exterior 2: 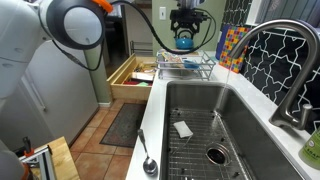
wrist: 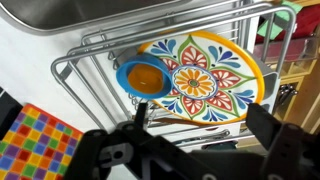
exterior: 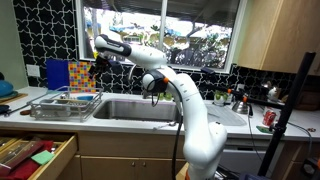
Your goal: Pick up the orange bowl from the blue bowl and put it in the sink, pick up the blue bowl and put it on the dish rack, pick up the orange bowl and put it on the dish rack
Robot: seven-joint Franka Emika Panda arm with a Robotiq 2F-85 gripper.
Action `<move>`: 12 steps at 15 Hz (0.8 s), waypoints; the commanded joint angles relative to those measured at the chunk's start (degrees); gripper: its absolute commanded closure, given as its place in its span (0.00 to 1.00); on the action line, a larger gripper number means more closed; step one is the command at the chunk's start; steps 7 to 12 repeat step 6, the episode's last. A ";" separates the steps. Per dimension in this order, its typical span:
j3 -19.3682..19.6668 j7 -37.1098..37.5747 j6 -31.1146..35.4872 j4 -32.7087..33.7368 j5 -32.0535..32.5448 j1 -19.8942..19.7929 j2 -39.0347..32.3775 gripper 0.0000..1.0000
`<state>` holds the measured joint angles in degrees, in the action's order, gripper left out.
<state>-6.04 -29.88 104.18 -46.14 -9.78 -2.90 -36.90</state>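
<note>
One dish rack [wrist: 85, 55] is seen on the counter [exterior 2: 152, 120], left of one sink [exterior 2: 230, 105]. In the wrist view, one patterned plate [wrist: 205, 75] lies in the rack, and one orange bowl [wrist: 143, 76] sits nested in one blue bowl [wrist: 124, 79] at the plate's left edge. The end effector [exterior 2: 184, 40] hangs above the rack; its fingers [wrist: 275, 135] are spread wide, holding nothing.

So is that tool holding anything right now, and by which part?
No, it holds nothing: a small blue-and-orange bowl sits under the tool in the dish rack, not pinched by the open fingers.
</note>
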 commanded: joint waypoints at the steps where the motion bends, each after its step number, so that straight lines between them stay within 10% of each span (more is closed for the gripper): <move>1: 0.92 3.04 -5.35 -8.33 -0.11 -0.98 5.57 0.00; 12: 0.63 2.05 -4.70 -5.41 -0.01 -0.86 3.52 0.00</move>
